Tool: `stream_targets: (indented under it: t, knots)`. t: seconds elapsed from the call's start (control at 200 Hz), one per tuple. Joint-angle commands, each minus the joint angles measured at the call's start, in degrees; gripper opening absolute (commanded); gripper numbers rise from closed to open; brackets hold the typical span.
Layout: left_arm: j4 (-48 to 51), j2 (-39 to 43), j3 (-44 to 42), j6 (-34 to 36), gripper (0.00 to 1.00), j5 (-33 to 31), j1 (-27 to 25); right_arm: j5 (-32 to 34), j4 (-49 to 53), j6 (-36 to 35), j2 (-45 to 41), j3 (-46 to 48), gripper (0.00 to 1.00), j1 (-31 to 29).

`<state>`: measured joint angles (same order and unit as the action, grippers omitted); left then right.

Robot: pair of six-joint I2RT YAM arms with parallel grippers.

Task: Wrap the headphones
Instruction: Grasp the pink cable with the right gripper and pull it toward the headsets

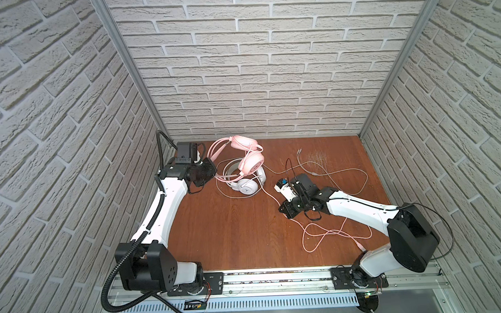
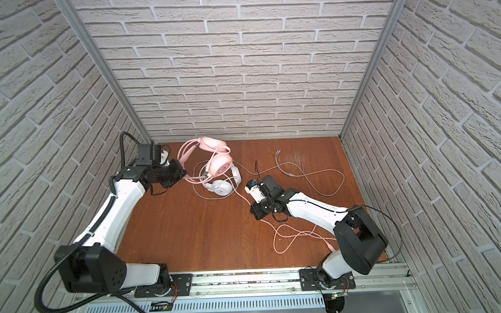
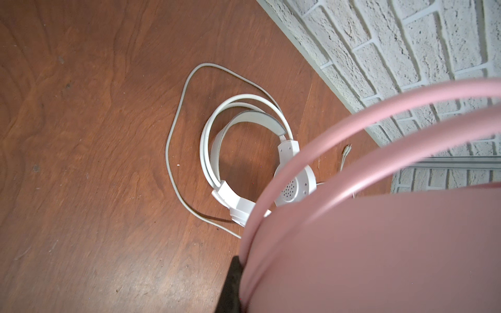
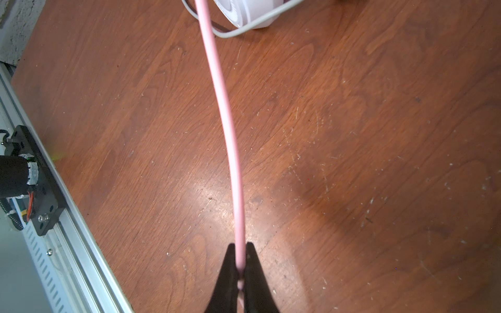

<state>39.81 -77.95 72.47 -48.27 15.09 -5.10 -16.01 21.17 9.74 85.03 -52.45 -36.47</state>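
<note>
The pink headphones (image 1: 252,163) (image 2: 221,165) hang tilted above the white headphones (image 1: 246,187) (image 2: 220,188), which lie on the wooden table (image 1: 232,230) near the back left. My left gripper (image 1: 214,176) (image 2: 186,175) is shut on the pink headband; in the left wrist view the pink headset (image 3: 379,244) fills the near side and hides all but one of the fingers (image 3: 230,287). The white headset (image 3: 244,130) lies beyond it. My right gripper (image 1: 282,205) (image 2: 253,208) (image 4: 240,260) is shut on the pink cord (image 4: 230,135), which runs taut towards the cups.
The pink cord's slack (image 1: 328,235) loops on the table by the right arm's base. A grey-white cord (image 1: 346,179) trails across the back right, with its plug (image 1: 298,152) near the wall. Brick walls close three sides. A metal rail (image 1: 277,275) runs along the front.
</note>
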Motion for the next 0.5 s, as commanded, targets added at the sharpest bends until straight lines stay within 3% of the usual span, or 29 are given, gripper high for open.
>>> stream_targets:
  t: [0.0, 0.495]
  knots:
    - [-5.0, 1.3, -0.2, -1.2, 0.0, -0.6, -0.1, 3.2, 3.9, -2.3, -1.5, -2.9, 0.06, -1.8]
    - [0.7, -4.3, 4.0, 1.8, 0.0, -8.0, -5.5, 4.2, 12.6, -7.9, -0.8, -12.7, 0.06, -7.5]
